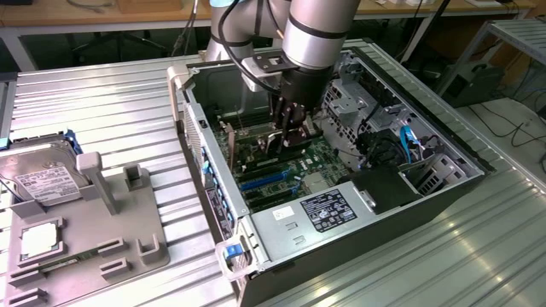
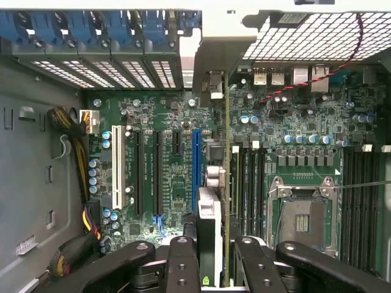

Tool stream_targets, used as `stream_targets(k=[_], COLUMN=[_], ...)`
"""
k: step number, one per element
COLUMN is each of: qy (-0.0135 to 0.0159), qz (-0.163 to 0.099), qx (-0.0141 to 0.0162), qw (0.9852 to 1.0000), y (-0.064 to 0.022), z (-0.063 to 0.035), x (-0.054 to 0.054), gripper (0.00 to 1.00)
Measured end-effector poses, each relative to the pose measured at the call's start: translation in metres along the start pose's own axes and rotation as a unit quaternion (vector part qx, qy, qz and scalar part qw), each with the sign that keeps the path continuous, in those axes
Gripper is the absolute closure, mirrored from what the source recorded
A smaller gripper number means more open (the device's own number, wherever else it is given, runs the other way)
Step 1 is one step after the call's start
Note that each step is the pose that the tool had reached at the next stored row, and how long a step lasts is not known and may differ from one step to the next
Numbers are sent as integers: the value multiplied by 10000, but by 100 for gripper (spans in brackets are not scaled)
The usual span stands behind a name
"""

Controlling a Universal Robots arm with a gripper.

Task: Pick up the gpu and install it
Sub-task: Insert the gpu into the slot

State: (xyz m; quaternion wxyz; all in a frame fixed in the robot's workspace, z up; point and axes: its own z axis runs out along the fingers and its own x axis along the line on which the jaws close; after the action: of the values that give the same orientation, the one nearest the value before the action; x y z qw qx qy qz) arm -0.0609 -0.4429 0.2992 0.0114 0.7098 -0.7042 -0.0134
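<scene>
The gpu (image 2: pixel 209 213) stands on edge between my fingers, seen as a thin card running from my gripper (image 2: pixel 215 262) toward the case's rear slot openings (image 2: pixel 122 70). My gripper is shut on it. The card lies over the green motherboard (image 2: pixel 171 116), right beside the long blue slot (image 2: pixel 196 165), on the side nearer the CPU socket (image 2: pixel 302 217). Whether its edge sits in a slot I cannot tell. In the exterior view my gripper (image 1: pixel 290 137) reaches down into the open computer case (image 1: pixel 465 160), and the gpu (image 1: pixel 258 142) extends from it toward the rear wall.
Inside the case, a white slot (image 2: pixel 116 165) and two black slots (image 2: pixel 148 171) lie beside the blue one; cables (image 2: pixel 76 140) run along the wall. A power supply (image 1: pixel 318 214) fills the case's near end. At the exterior view's left a hard drive (image 1: pixel 38 173) rests on a grey fixture (image 1: pixel 94 236).
</scene>
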Motion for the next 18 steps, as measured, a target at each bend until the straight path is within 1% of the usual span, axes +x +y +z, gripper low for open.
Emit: stream_targets(k=[4, 7, 10, 18], qy=[1, 2, 7, 9], qz=[-7, -6, -6, -17], qx=[1, 2, 3, 2], qw=[10000, 10000, 10000, 10000], y=[-2, -1, 0, 19], z=[57, 81, 120, 176], x=[0, 0, 0, 14], gripper=[72, 72, 72, 72])
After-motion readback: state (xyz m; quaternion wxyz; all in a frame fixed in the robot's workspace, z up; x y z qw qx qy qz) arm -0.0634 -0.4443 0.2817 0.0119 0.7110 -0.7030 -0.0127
